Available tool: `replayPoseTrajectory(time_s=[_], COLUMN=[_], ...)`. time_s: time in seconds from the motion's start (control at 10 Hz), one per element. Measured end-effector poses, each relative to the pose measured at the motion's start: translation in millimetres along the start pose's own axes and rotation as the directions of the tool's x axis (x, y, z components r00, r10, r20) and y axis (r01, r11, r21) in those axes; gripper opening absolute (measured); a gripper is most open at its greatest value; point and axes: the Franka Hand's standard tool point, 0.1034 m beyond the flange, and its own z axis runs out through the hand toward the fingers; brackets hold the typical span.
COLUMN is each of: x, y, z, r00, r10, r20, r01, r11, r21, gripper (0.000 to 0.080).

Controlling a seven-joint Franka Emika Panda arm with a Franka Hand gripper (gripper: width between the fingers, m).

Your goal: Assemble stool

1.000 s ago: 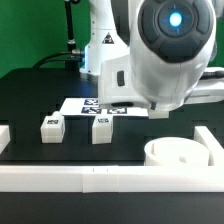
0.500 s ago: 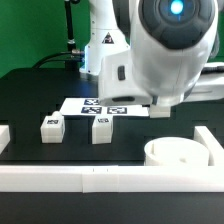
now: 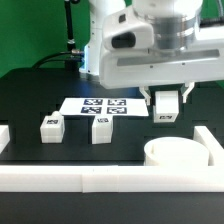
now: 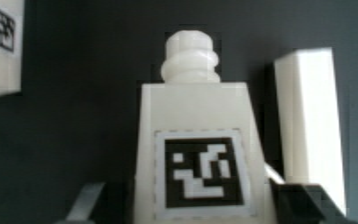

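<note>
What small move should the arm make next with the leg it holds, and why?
Probably carry the leg toward the seat and stop above it. The pincer is shut on the leg, which seems to hang clear of the table. The leg's peg shows free in the wrist view, and the seat lies nearer the camera, apart from the leg.

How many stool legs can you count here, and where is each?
3. The first leg and second leg stand on the table, before the marker board; the third leg is held in the gripper, toward the exterior view's right. None seems hidden.
</note>
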Motion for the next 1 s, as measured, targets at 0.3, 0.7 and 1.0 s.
replayPoseTrajectory(time_s=[0.3,0.7,1.0], x=[-1.1,-2.5,-2.4], y=[-9.4,-12.2,-14.8], z=[-14.5,-16.6,-12.4], r00=[0.949,0.756,0.724], r10=[-0.018,-0.032,-0.045], r20=[-0.314,-0.654,-0.688], r01=[0.019,0.04,0.053], r11=[1.0,0.999,0.999], r21=[0.0,-0.003,-0.011], gripper=[0.0337,0.0337,0.0337])
